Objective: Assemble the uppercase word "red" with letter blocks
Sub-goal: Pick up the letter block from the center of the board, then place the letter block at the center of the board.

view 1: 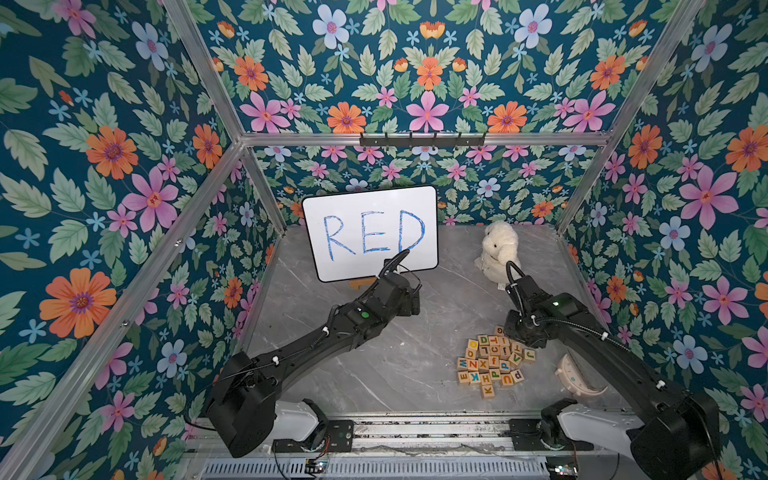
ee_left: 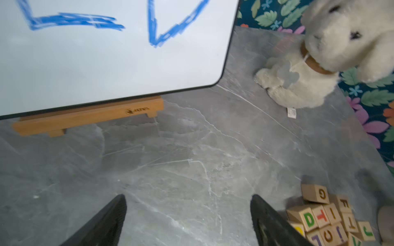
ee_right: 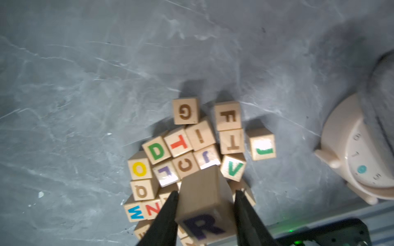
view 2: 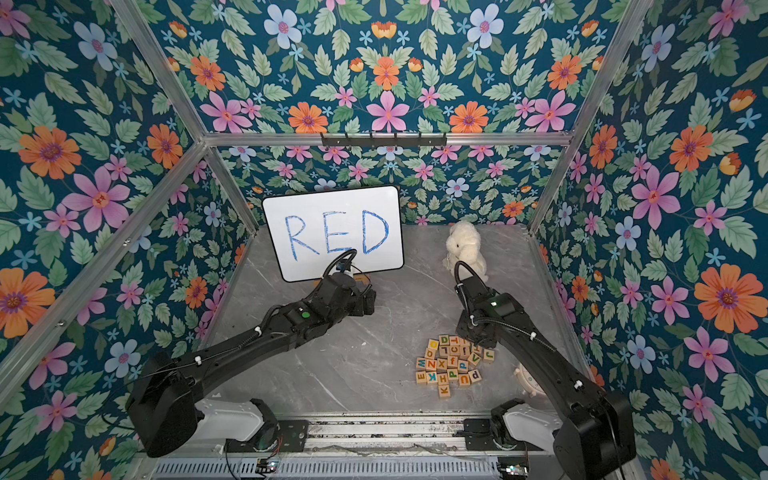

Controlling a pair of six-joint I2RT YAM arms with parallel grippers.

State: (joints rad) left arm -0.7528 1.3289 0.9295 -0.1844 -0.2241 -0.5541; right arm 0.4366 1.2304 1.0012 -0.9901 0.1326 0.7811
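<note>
The right end effector (ee_right: 206,191) is clamped on a light-wood cube bearing a purple R (ee_right: 202,225), held just above the pile of wooden letter blocks (view 1: 494,361). The left end effector (ee_left: 188,197), jaws apart and empty, hovers over the bare grey marble-look table (ee_left: 191,149). The likely placement area (before the white board lettered RED (view 1: 370,230)) lies from the held cube toward the left arm — the nearer arm.

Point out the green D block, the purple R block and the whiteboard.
green D block (ee_right: 156,150): right wrist view, lettered face.
purple R block (ee_right: 201,198): right wrist view, plain side face.
whiteboard (view 1: 370,233): in a top view, centre, on the E.
</note>
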